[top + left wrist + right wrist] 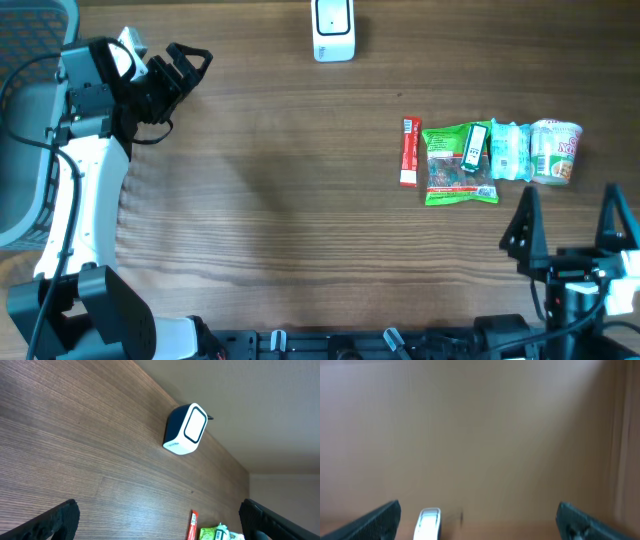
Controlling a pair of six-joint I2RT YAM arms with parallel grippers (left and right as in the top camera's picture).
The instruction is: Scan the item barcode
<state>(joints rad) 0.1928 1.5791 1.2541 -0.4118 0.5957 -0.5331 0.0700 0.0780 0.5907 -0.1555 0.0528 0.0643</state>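
right gripper [570,197]: jaws spread wide, holding nothing, high above the near right of the table [260,200].
left gripper [186,66]: jaws spread too, empty, up at the far left corner.
items: a row at the right, running left to right as red stick packet [409,152], green packet [455,168] with a small dark box [473,148] on its right edge, pale blue packet [508,150], noodle cup [555,152].
scanner [333,30]: white, upright at the far edge, middle.
direction: the cup sits straight ahead of the right gripper, the rest of the row trailing off to its left.
long axis: the red packet runs near to far, along the right arm's reach.
nearer arm: right, plainly. the left is well apart from the row.
step: pick not begun, and which item is meant cannot be told.
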